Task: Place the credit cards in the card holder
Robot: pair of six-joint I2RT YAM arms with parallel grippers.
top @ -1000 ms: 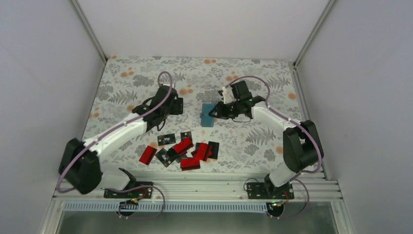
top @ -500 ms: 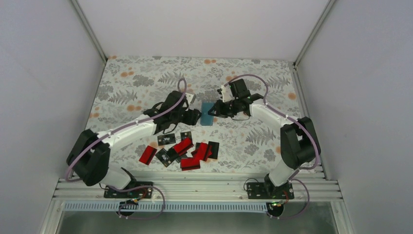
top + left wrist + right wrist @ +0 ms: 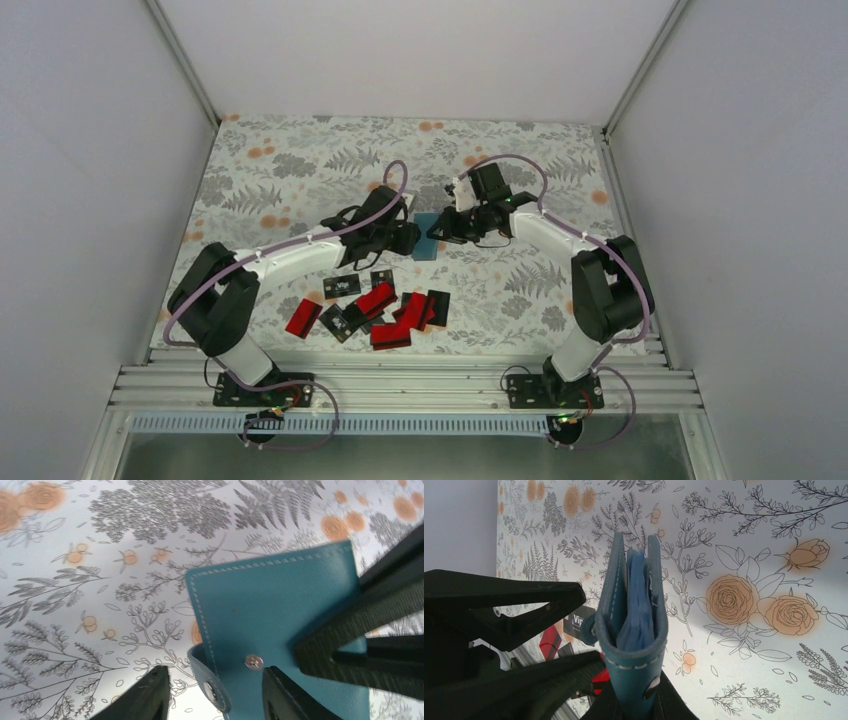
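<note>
The teal card holder (image 3: 427,238) is held off the table by my right gripper (image 3: 442,231), which is shut on its lower edge (image 3: 634,630). Its pockets gape slightly in the right wrist view. My left gripper (image 3: 405,238) is open right beside the holder. In the left wrist view its fingers (image 3: 150,695) stand either side of the holder's loose snap strap (image 3: 216,682), without touching it. The holder's flat face (image 3: 270,600) takes up the right of that view. The red and black credit cards (image 3: 375,305) lie in a loose pile nearer the arm bases. Some of the cards (image 3: 549,640) show behind the holder.
The floral table cover (image 3: 300,170) runs to white walls at the back and both sides. A metal rail (image 3: 400,385) runs along the near edge by the arm bases. The two grippers are almost touching over the middle of the table.
My left arm has swung right and slightly back from a little left of the card holder to right beside it. My right gripper has kept hold of the holder, shifting only slightly.
</note>
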